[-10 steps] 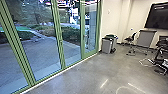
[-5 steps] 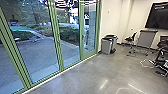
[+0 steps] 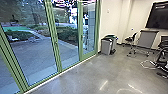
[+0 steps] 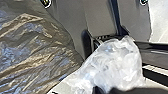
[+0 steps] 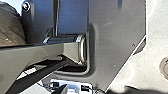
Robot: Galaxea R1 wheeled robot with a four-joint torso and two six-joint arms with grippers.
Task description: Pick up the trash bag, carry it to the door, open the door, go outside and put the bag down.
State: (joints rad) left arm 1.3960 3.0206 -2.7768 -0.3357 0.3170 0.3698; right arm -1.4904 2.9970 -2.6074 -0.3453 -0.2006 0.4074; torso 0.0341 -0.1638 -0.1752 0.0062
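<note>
The trash bag (image 4: 37, 50), dark and wrinkled, fills out one side of the left wrist view, with pale see-through plastic (image 4: 115, 62) bunched beside it. My left gripper (image 4: 103, 89) is shut on the bag at this bunched part. In the right wrist view, a rounded part of the dark bag (image 5: 10, 25) shows past the robot's plate and jointed bar. A green-framed glass door (image 3: 88, 30) with a handle stands in the head view, at the wall end of the glass front.
Grey bins (image 3: 107, 46) stand by the wall just past the door. Farther right are a wheeled chair (image 3: 130, 40), a grey folded table (image 3: 147, 38), a wall screen (image 3: 160, 15) and a white cable on the floor. A paved yard (image 3: 37, 57) lies beyond the glass.
The head camera's picture has shifted a little as the robot moves along the glass front; more of the yard's path and hedge shows through the panes.
</note>
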